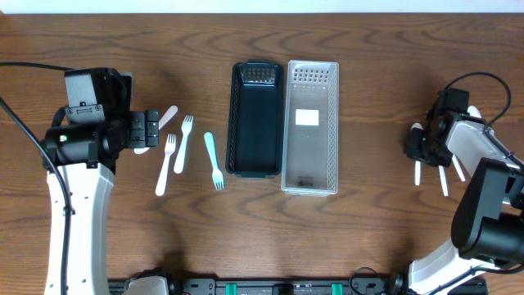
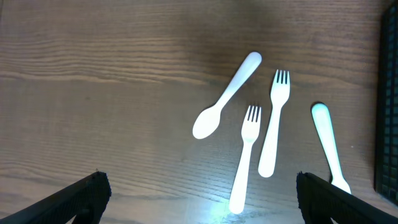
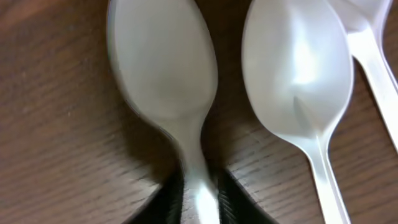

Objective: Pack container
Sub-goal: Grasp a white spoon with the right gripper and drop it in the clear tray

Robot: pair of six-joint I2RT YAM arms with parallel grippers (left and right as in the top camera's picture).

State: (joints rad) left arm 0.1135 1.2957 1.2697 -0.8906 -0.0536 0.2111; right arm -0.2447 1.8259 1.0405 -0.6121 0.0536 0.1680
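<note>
A black tray (image 1: pixel 255 119) and a clear open container (image 1: pixel 310 127) lie side by side at the table's middle. Left of them lie a white spoon (image 2: pixel 227 96), two white forks (image 2: pixel 245 155) (image 2: pixel 273 124) and a light blue fork (image 2: pixel 328 143). My left gripper (image 2: pixel 202 196) is open and empty, hovering over the spoon's bowl end (image 1: pixel 168 117). My right gripper (image 3: pixel 199 202) is shut on the handle of a white spoon (image 3: pixel 163 68) at the table's right. Another white spoon (image 3: pixel 298 68) lies right beside it.
A third white spoon (image 3: pixel 373 37) lies at the right edge of the right wrist view. In the overhead view the right gripper (image 1: pixel 422 146) sits over these spoons (image 1: pixel 443 179). The black tray's edge (image 2: pixel 388 93) shows at the left wrist view's right side.
</note>
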